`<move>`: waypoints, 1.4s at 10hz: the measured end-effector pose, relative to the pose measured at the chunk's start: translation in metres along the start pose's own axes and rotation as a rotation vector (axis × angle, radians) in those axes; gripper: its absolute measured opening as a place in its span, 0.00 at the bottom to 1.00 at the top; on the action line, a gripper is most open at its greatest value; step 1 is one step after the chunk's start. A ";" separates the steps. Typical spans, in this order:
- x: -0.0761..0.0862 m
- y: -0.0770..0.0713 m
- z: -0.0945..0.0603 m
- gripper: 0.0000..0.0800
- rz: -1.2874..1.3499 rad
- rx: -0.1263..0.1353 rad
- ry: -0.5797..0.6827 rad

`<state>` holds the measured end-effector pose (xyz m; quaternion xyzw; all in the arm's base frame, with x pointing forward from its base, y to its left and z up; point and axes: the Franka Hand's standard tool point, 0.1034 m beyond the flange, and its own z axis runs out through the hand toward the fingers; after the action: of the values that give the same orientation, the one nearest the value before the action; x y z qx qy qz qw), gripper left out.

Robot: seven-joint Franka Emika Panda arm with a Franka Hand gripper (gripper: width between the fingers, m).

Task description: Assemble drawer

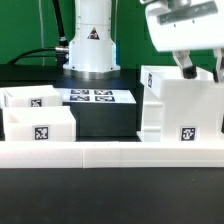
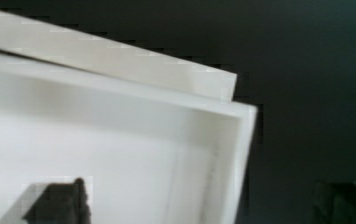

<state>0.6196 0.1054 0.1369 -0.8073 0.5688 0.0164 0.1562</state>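
1. The box shell (image 1: pixel 180 108) sits on the exterior view's right, against the near long rail (image 1: pixel 110 152). The rail likely stops it sliding.
2. The gripper (image 1: pixel 200 70) hangs at the box's top, jaws wide apart. It looks like one finger is on each side of a wall, and it holds nothing.
3. The box's open side seems to face up. It looks square, with no long side.
4. The two small trays (image 1: pixel 38 125) wait on the left.
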 end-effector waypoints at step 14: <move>0.038 0.060 -0.017 0.81 -0.974 -0.095 -0.031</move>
<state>0.5748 0.0482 0.1311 -0.9855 0.1215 -0.0206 0.1169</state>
